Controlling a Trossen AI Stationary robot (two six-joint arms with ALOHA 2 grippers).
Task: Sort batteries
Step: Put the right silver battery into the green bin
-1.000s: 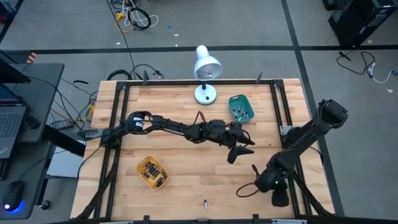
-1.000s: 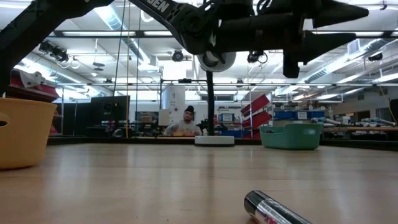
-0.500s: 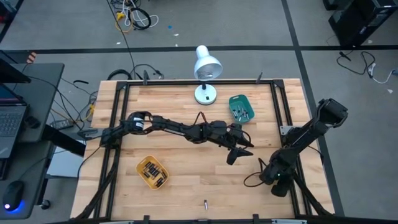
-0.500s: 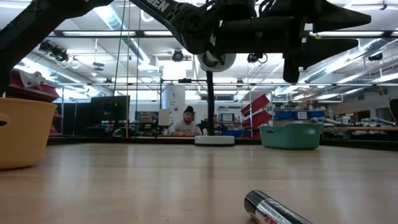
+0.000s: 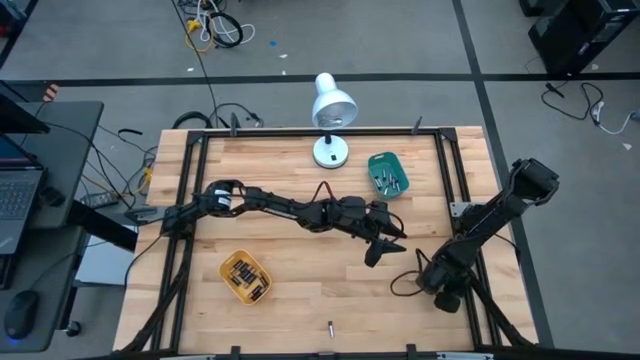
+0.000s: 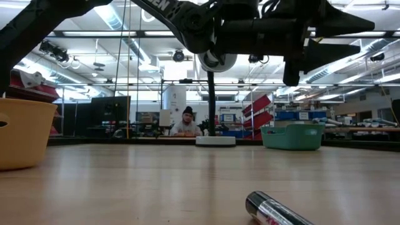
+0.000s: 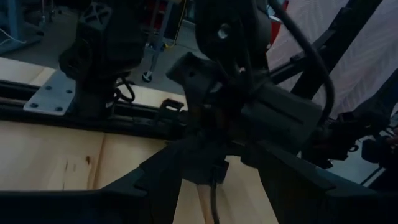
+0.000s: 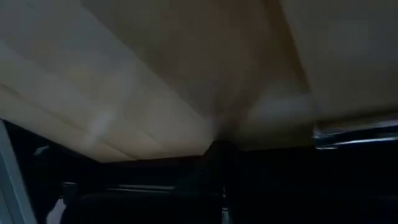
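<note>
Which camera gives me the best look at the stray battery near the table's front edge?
The low view: the battery lies close to the lens, its dark end and shiny printed wrap clear. The high view shows it only as a tiny speck on the wood. Neither wrist view shows it.

Wooden tabletop (image 5: 300, 300) in a black frame on a grey floor (image 5: 100, 50) crossed by dark lines. A white lamp (image 5: 332, 110) stands at the tabletop's far edge. A desk (image 5: 60, 130) with a laptop (image 5: 15, 195) sits off the left edge; cables (image 5: 210, 25) lie on the floor. Beyond: ceiling strip lights (image 6: 106, 34), shelving, and a seated person (image 6: 185, 125).
</note>
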